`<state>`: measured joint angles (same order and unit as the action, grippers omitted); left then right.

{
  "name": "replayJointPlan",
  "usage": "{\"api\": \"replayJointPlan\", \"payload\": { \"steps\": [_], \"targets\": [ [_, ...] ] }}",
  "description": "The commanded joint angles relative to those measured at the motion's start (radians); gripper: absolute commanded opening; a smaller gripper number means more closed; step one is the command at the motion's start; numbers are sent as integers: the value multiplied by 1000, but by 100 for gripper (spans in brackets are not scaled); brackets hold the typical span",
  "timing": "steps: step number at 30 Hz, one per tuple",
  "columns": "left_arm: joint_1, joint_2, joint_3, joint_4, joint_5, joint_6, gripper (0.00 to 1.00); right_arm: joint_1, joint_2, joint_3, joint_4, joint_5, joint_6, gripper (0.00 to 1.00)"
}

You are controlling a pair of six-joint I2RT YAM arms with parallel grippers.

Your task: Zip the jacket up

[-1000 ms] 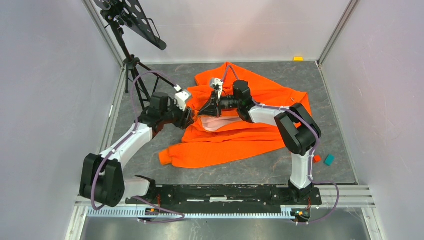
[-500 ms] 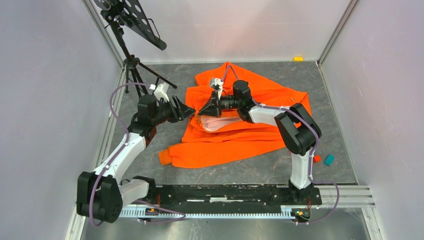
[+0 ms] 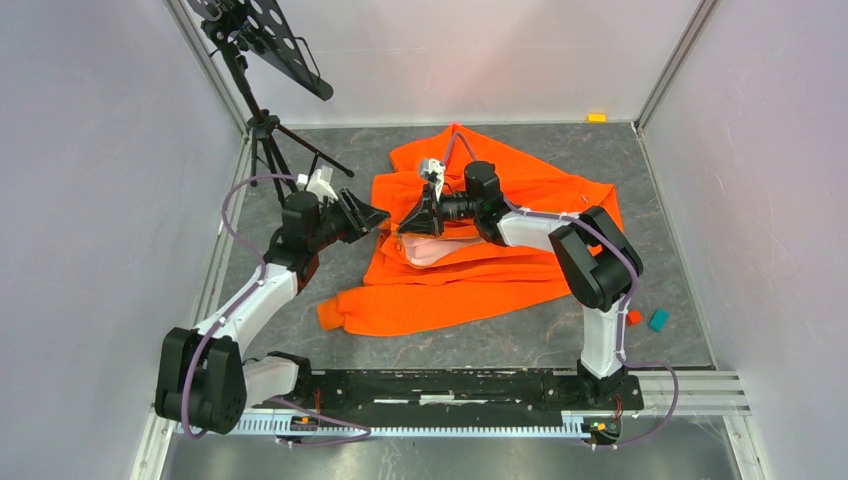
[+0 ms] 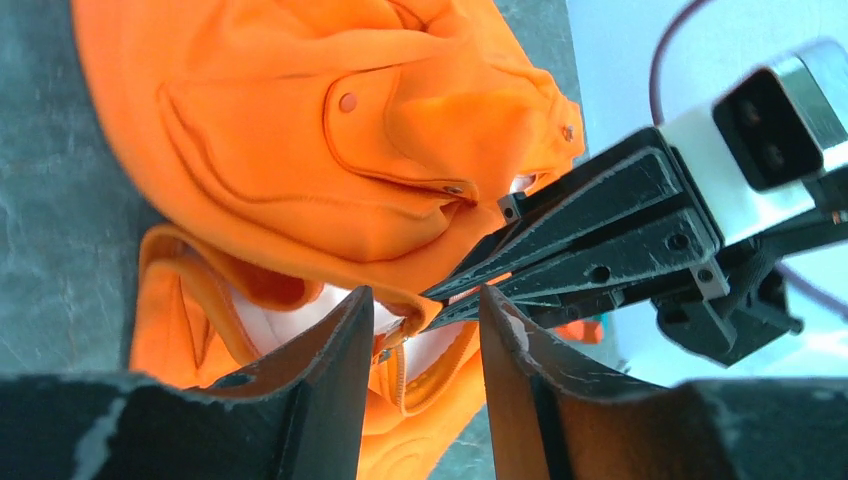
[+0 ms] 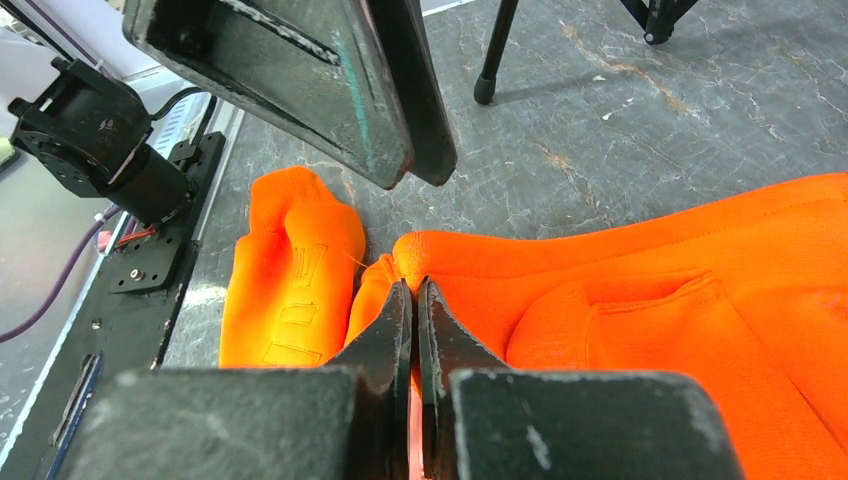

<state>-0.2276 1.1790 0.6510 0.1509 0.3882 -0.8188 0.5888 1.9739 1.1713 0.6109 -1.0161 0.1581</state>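
Orange fleece covers the middle of the grey tabletop (image 3: 480, 340): the jacket (image 3: 520, 235) lies crumpled with its body spreading toward 3 o'clock and one sleeve trailing toward 7 o'clock. Its front is parted, so a patch of pale lining (image 4: 268, 322) shows at the opening.

The right jaws are clenched on a fold of the jacket's front edge, right by the lower end of the thin zipper (image 4: 397, 372). The right wrist view shows them pressed together with orange fabric pinched between them. The left jaws stand released and hold nothing. They hover just at 9 o'clock of the right jaws, off the cloth, with the zipper's end framed in the gap between them.

The step in hand appears to be setting up the zip: one side is anchored and the other has yet to be gripped. The next move probably calls for the left jaws to ease toward 3 o'clock and down, then close on the small slider or the facing edge. The target is small, and the right jaws crowd the approach, so the aim needs to be fine.
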Motion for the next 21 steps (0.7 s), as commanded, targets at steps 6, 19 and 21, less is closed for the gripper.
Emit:
{"api": "replayJointPlan", "payload": {
  "steps": [6,19,21],
  "targets": [
    [-5,-39,4,154,211,331,61,3,-5,37,68,-25,63,0],
    [-188,-140,-139,101,-197,32,42,-15,35,33,231,92,339,0],
    [-249,-182,-185,109,-331,22,44,-22,35,23,262,100,372,0]
  ]
}}
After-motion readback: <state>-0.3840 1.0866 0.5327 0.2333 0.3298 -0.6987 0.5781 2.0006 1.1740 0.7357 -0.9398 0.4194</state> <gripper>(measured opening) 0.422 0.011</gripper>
